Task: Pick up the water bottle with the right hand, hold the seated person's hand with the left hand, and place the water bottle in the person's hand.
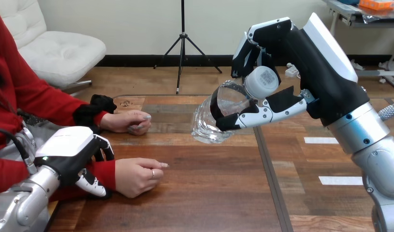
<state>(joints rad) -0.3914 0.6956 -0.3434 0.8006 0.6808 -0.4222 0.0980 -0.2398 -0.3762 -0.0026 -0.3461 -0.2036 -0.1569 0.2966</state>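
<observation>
OK, R hand [306, 63] is clamped round bottle [232, 100], held tilted in the air over table [209, 193], cap toward cam. L hand [71, 145] has fingers + thumb curled round person's wrist [105, 174] (near hand [137, 176], resting on table). Bottle is well apart from it; other hand [129, 122] rests farther back.

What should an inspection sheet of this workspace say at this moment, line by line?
Surface: brown wooden plank table, two white strips at its right.
Job's things: clear plastic water bottle with white cap, tilted, in the right hand; the nearer person's hand, loosely curled, resting on the table.
Clutter: nothing seen.
Hands: right hand curled round the bottle; left hand curled round the person's wrist.
Cables: a black one running from the left edge of the view to the left arm.
Surroundings: a person sits at the table's left; their farther hand rests on the table.
</observation>
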